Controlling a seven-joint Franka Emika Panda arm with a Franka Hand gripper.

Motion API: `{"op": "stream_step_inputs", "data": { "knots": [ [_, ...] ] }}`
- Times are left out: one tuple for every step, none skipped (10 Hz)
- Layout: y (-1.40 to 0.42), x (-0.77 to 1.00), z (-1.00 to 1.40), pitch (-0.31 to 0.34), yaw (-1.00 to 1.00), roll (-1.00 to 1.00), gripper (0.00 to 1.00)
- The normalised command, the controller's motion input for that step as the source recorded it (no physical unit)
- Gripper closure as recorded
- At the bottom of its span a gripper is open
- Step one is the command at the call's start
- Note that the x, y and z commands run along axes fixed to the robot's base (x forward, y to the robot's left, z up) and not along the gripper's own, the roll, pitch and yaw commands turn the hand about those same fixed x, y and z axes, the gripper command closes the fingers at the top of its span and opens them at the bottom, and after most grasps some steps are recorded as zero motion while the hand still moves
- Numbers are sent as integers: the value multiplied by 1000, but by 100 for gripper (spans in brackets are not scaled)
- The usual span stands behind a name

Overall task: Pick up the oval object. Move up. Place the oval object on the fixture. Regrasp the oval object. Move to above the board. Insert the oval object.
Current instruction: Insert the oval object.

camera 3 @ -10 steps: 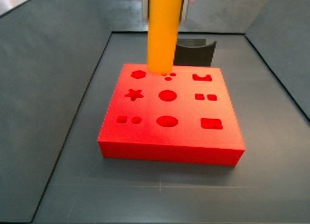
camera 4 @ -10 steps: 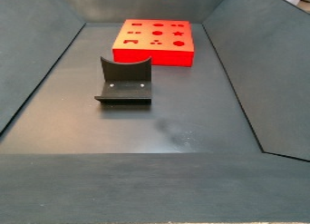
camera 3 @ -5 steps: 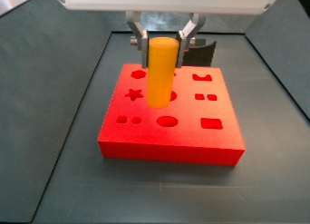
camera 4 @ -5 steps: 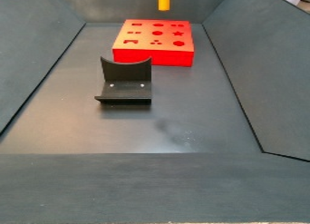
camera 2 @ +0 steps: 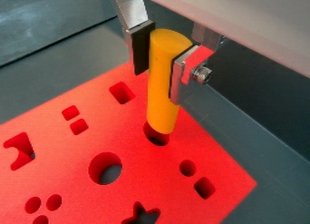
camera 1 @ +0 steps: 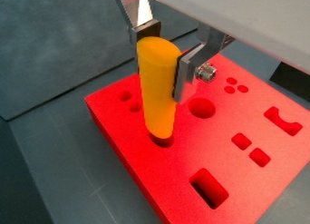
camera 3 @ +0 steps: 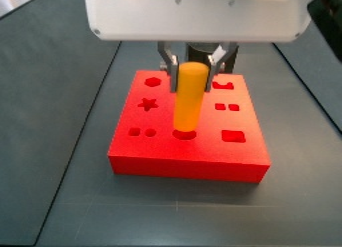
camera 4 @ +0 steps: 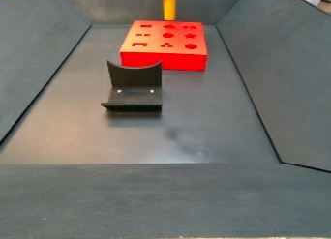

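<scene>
The oval object is an orange-yellow peg held upright, and my gripper is shut on its upper part. Both wrist views show the silver fingers pressed on either side of the peg. Its lower end is just above a dark hole in the red board. In a side view only the peg's lower part shows above the board. The dark fixture stands bare on the floor, apart from the board.
The board's top carries other cut-outs: a star, circles and squares. Sloping grey walls enclose the dark floor on each side. The gripper's white body hangs over the board's far half.
The gripper has come down with the oval object over the board. The peg's lower end has dropped from higher above the board to just above a hole in its top.
</scene>
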Motion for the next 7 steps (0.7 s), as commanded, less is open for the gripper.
{"op": "stream_step_inputs", "data": {
  "knots": [
    [0, 60, -217, -27, 0, 0, 100],
    [0, 129, -203, 0, 0, 0, 100],
    [0, 103, -177, 0, 0, 0, 100],
    [0, 83, -160, 0, 0, 0, 100],
    [0, 89, -103, 0, 0, 0, 100],
    [0, 51, -89, 0, -14, 0, 100],
    [29, 137, -100, 0, -140, 0, 100]
  ]
}}
